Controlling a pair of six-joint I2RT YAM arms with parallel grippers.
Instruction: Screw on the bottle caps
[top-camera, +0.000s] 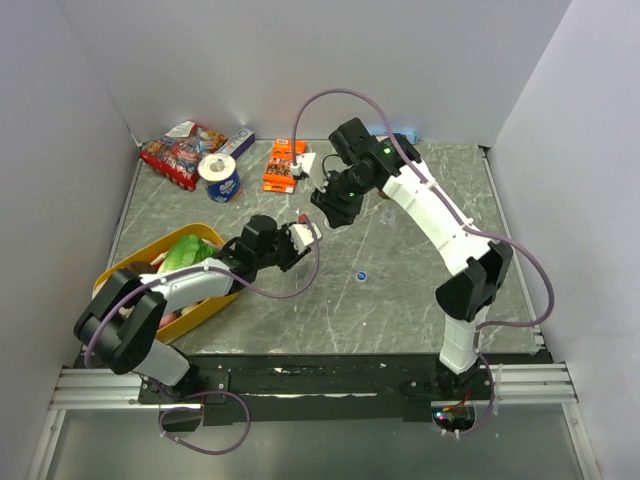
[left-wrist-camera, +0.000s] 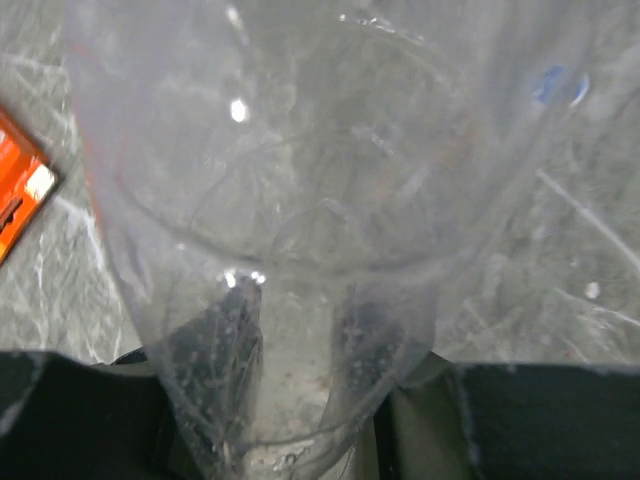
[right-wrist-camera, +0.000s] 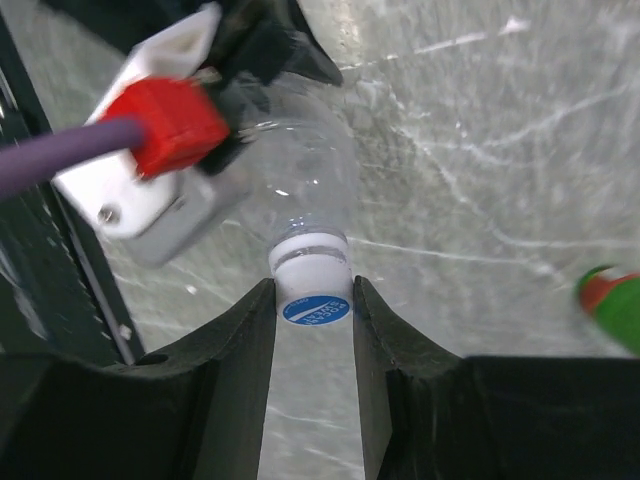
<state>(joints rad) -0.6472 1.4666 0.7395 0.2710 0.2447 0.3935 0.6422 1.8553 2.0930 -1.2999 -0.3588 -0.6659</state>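
Observation:
My left gripper is shut on the body of a small clear bottle, which fills the left wrist view; its fingers show dark through the plastic. My right gripper is shut on a bottle cap with a blue top and white sides. The cap sits on the neck of that same bottle. In the top view the two grippers meet over the table's middle, the right gripper just behind the left. A second blue cap lies loose on the table and also shows in the left wrist view. The second bottle is not clearly visible.
A yellow basket with green items stands at the left. At the back left are a tape roll, an orange box and a red snack packet. A green object lies at the right edge of the right wrist view.

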